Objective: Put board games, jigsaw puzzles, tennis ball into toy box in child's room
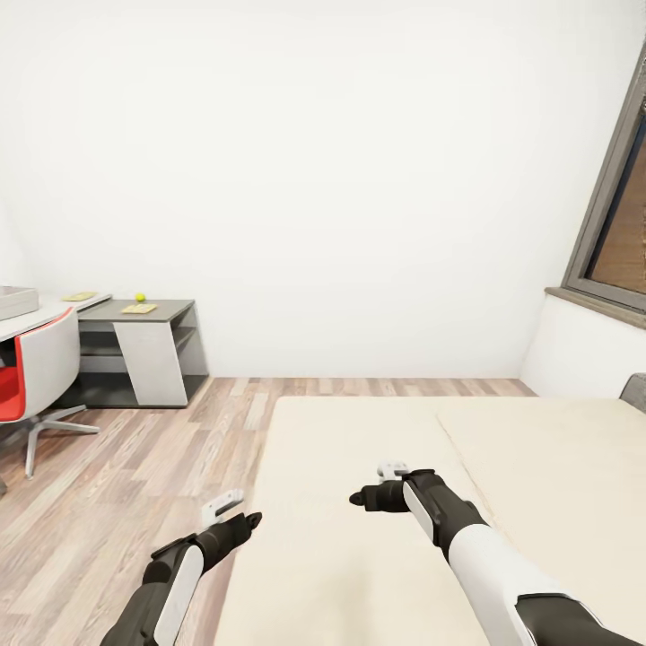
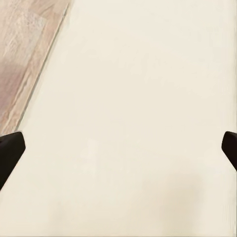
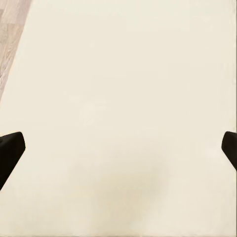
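Two end effectors — left (image 1: 235,502), right (image 1: 388,468) — spread wide, empty, over bed (image 1: 359,538), tennis ball (image 1: 140,297) on table (image 1: 161,309).

No lettering, label, brand, number or sign is legible anywhere in these views.

One tennis ball (image 1: 140,296), two jigsaw puzzles (image 1: 138,309) (image 1: 79,296), one toy box (image 1: 16,301) on the table (image 1: 170,307). One chair (image 1: 40,372), one bed (image 1: 359,449). Two grippers (image 1: 222,507) (image 1: 390,469).

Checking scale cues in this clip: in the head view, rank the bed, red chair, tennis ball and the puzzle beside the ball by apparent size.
1. bed, though nearness to the camera inflates it
2. chair
3. puzzle
4. ball
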